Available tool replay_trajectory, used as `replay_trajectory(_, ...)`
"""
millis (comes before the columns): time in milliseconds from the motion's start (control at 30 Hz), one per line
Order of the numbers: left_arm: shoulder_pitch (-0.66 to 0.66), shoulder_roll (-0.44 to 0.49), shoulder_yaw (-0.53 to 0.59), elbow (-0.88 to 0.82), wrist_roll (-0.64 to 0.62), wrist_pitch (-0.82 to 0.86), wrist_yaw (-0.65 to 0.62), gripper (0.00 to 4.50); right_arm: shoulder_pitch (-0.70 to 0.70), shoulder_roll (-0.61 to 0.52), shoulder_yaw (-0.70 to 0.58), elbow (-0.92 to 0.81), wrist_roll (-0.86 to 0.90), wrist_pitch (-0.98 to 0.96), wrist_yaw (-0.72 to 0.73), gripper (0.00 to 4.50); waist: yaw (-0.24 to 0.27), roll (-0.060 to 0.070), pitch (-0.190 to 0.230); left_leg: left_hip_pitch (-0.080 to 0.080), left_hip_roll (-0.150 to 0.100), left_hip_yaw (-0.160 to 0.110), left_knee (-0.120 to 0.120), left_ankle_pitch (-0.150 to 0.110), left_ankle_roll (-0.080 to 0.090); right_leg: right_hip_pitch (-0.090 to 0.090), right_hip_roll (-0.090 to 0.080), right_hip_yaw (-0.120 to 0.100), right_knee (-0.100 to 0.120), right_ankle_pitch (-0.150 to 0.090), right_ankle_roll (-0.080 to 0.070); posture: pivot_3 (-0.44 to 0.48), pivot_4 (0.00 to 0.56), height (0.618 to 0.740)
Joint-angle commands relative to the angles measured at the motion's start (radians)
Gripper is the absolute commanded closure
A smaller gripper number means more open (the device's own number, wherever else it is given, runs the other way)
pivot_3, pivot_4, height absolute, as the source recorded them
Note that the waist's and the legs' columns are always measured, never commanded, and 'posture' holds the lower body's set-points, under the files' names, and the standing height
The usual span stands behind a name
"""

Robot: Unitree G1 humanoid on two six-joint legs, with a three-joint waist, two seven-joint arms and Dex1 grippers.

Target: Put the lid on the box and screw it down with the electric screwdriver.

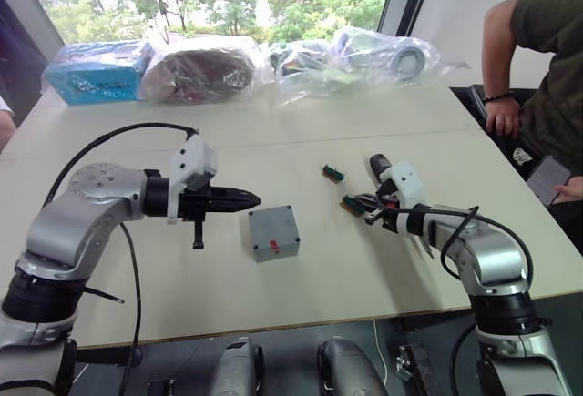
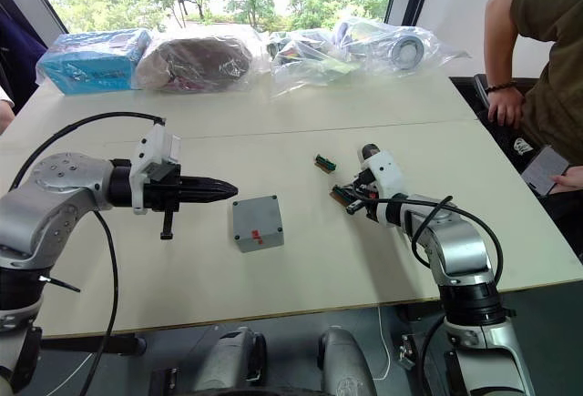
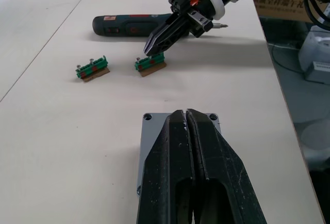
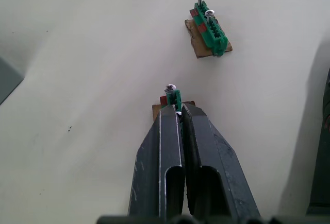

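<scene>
Box: the grey metal box [image 1: 273,233] sits on the pale table [image 1: 301,296], its lid [image 3: 154,123] already on top with a screw hole showing at each far corner; a small red mark is on its upper face.
Left gripper: the left gripper [image 1: 248,200] hovers just to the robot's left of the box, pointing at it, its black fingers [image 3: 206,157] pressed together with nothing between them.
Near green block: a green-and-red terminal block [image 4: 175,99] on a brown base lies to the right of the box, with an upright screw in it.
Right gripper: the right gripper [image 3: 153,48] is down at this block, its fingers [image 4: 165,147] close together at the block; whether they pinch a screw I cannot tell.
Far green block: a second green-and-red block [image 4: 209,32] carrying two screws lies beyond the first, farther from the box and apart from the gripper.
Electric screwdriver: the black electric screwdriver [image 3: 129,24] with its reddish accent lies flat on the table beyond the blocks, behind the right gripper, its metal bit [image 3: 221,26] poking out past the wrist.
Far edge: plastic-wrapped bundles [image 1: 205,68] and a blue package [image 1: 96,70] line the table's far side, well away from the box.
Person: a seated person [image 1: 537,59] is at the table's right side, one hand [image 1: 502,116] near its edge.
</scene>
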Motion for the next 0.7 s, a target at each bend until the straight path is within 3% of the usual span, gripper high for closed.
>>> replay_trajectory(33,-0.001,0.009,0.014,-0.029,-0.007,-0.019,0.001,4.5,-0.027,-0.018,-0.024,-0.031,0.023,0.005,-0.007,4.41,0.0,0.0,0.0,0.0,0.0,0.0,0.0,0.0,0.0,0.0,0.0,0.0,0.0,0.0,0.0,0.0,0.15,0.74)
replay_trajectory(333,0.059,0.056,0.029,-0.016,0.021,-0.049,-0.01,4.5,-0.127,-0.05,-0.076,-0.223,0.175,0.155,0.016,4.41,-0.001,0.002,0.002,0.0,0.0,0.0,-0.001,0.0,0.0,-0.001,0.0,0.0,0.0,0.0,0.0,0.0,0.15,0.74)
replay_trajectory(700,0.077,0.065,0.028,0.018,0.04,-0.08,-0.011,4.5,-0.275,0.03,0.173,-0.266,0.23,0.225,0.014,4.41,0.002,0.002,0.003,-0.003,0.0,0.0,-0.002,0.0,0.0,-0.005,-0.001,0.0,0.0,0.0,0.0,0.0,0.15,0.74)
